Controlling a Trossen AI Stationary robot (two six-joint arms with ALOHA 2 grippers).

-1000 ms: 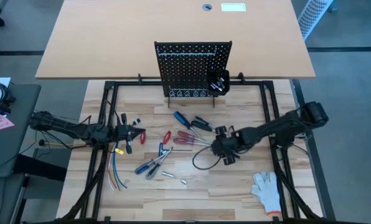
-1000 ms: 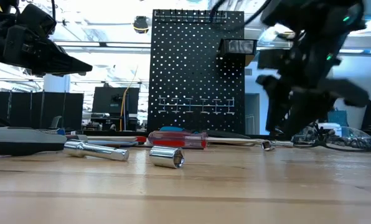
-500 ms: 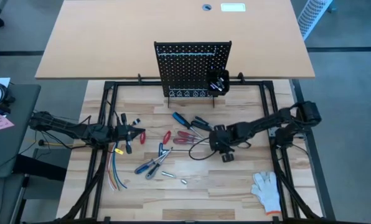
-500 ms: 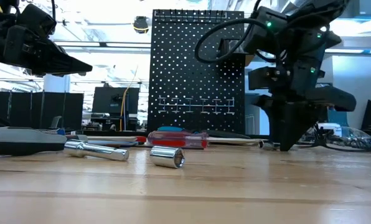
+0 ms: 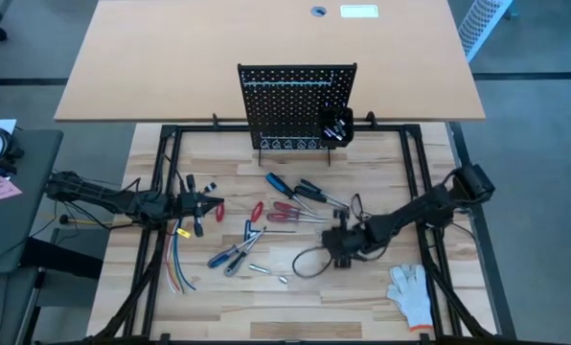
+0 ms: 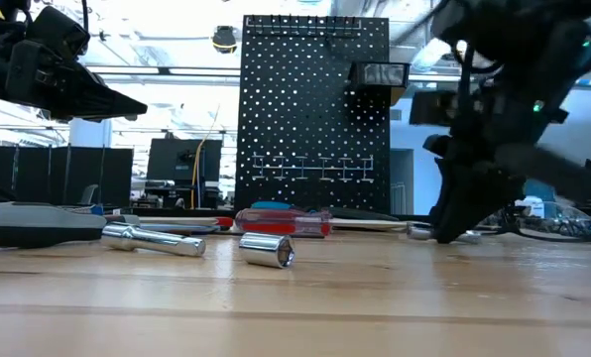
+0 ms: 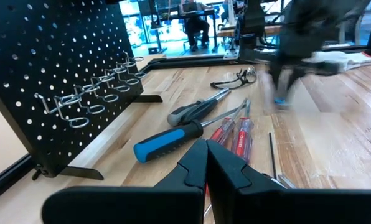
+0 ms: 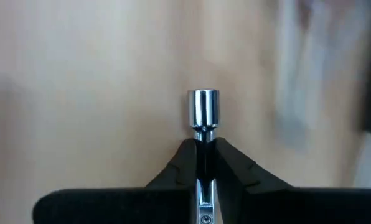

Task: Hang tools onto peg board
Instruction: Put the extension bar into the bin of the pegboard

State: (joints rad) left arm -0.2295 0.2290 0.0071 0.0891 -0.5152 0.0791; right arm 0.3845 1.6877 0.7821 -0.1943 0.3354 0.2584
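My right end effector [image 8: 199, 167] is low over the tabletop [image 5: 362, 287], fingers pinched on a small silver socket wrench [image 8: 203, 112], well in front of the peg board [image 5: 295, 101]. The other tools [image 5: 285, 206] lie scattered between both arms. My left end effector [image 7: 206, 163] hovers closed and empty on the left side.

peg board [image 5: 296, 103]: 12 o'clock, upright at the table's [image 5: 266, 297] far edge
bin [image 5: 336, 126]: on the board's upper right
screwdrivers [image 5: 290, 196]: centre, in front of the board
two screwdrivers: 7 o'clock of centre
sockets [image 5: 268, 274]: 6 o'clock, nearer the front edge
wires [image 5: 177, 271]: 8 o'clock, front left
glove [image 5: 412, 290]: 4 o'clock, front right corner
left gripper [image 5: 216, 205]: 9 o'clock, beside the screwdrivers
right gripper [image 5: 340, 251]: 5 o'clock of centre, between the screwdrivers and the glove
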